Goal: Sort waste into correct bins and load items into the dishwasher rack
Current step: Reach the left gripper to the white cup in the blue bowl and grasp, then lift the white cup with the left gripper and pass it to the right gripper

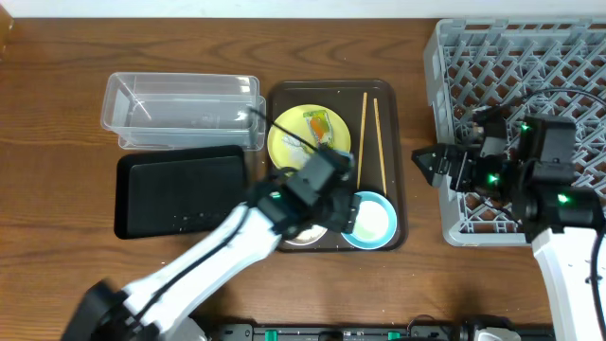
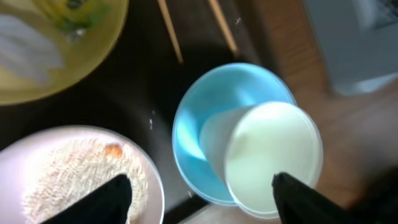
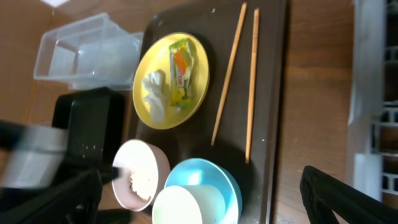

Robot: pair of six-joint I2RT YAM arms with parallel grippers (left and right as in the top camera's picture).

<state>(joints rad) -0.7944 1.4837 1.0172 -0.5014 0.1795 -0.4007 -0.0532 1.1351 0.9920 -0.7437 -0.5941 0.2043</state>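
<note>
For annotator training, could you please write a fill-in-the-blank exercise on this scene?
The green-and-orange snack wrapper lies on the round pale yellow ____.
The thin wooden chopsticks lie on the dark brown serving ____.
The loose white rice grains sit in a whitish bowl beside the small light ____ bowl.
Answers: plate; tray; blue.

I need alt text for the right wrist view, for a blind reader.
A dark brown tray holds a yellow plate with a snack wrapper and white scrap, two chopsticks, a pale bowl with rice, and a light blue bowl holding a white cup.
</note>
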